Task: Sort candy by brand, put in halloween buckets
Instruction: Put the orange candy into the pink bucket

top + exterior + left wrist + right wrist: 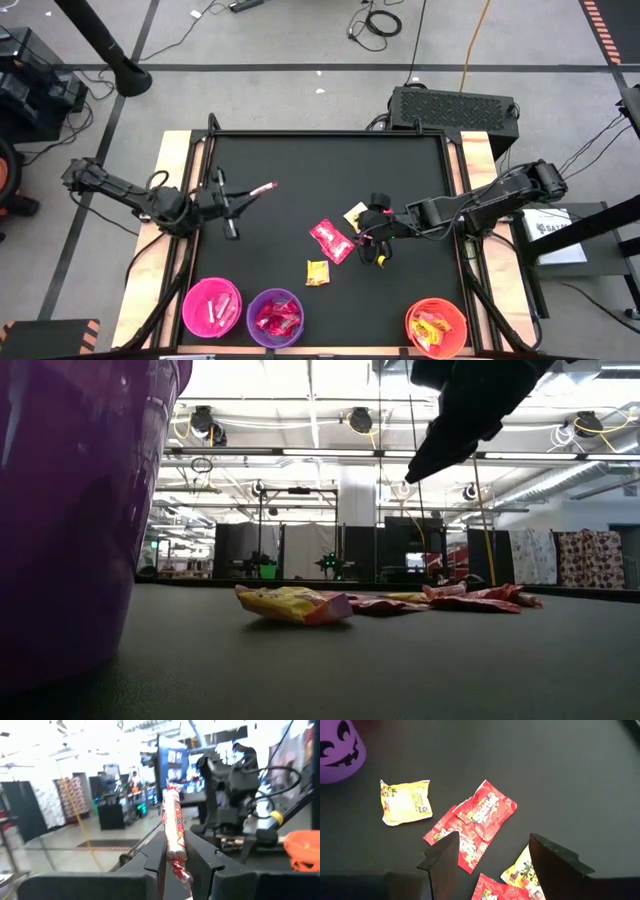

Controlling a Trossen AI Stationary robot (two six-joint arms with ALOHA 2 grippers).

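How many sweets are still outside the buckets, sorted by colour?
Red packets: 3
Yellow packets: 2
Pink-white roll, held in the left gripper: 1
Total: 6

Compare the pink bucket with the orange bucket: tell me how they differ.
The pink bucket stands at the left end of the near edge; the orange bucket stands at the right end, past the purple bucket. The pink bucket holds a few pale rolls with much bare floor showing; the orange bucket is fuller, with yellow packets. Both are small, round, upright and open-topped.
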